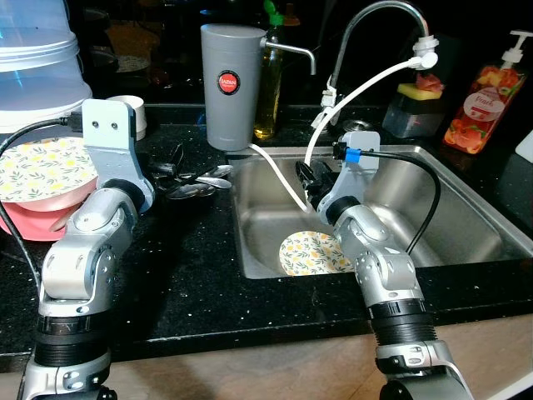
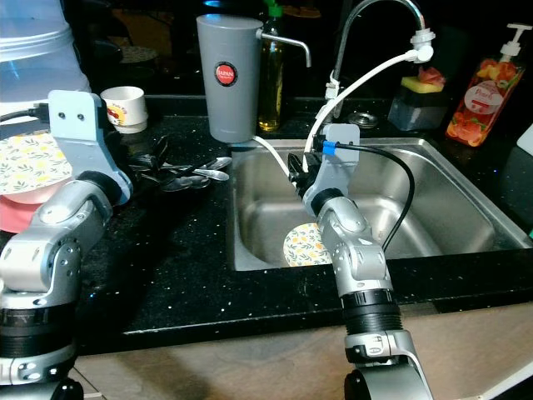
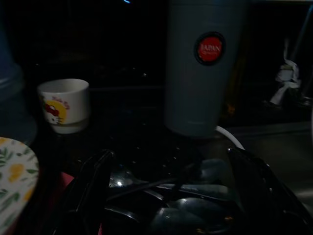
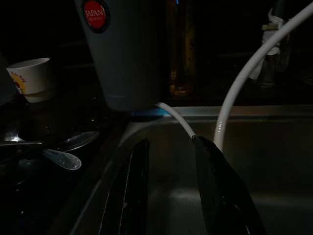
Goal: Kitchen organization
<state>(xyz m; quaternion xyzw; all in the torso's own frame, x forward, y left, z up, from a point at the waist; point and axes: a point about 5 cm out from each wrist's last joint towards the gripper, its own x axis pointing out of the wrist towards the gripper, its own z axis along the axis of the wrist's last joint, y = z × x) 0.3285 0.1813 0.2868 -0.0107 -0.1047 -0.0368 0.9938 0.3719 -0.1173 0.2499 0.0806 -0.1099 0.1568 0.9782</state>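
Observation:
A pile of metal spoons point(image 1: 198, 184) lies on the black counter just left of the sink. My left gripper point(image 1: 171, 162) hangs over that pile, open, its fingers point(image 3: 93, 191) spread wide on either side of the spoons point(image 3: 186, 205). A floral plate point(image 1: 312, 254) lies flat on the sink bottom. My right gripper point(image 1: 306, 177) is above the sink point(image 1: 466, 208) near its back left corner, above the plate. It is open by a narrow gap with nothing between its fingers point(image 4: 220, 196). Another floral plate point(image 1: 42, 167) rests on a pink dish at the far left.
A tall grey canister point(image 1: 230, 83) stands behind the spoons, with a white hose point(image 1: 279, 179) running from it into the sink. A small white cup point(image 1: 132, 112), an oil bottle point(image 1: 268, 92), the faucet point(image 1: 375, 25), a sponge holder point(image 1: 416, 104) and a soap bottle point(image 1: 483, 96) line the back.

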